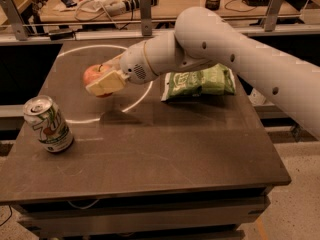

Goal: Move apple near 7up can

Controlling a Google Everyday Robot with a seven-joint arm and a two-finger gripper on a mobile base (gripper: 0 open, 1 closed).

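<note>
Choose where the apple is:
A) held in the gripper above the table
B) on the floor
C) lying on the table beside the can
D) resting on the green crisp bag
A: the gripper grips the apple clear of the table, apart from the can.

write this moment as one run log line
gripper: shut on apple, over table behind 7up can | apple: lifted, apart from 7up can | release: not yet

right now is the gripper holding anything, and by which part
The gripper, above the table's left half, holds the apple, clamped across its lower front side.
</note>
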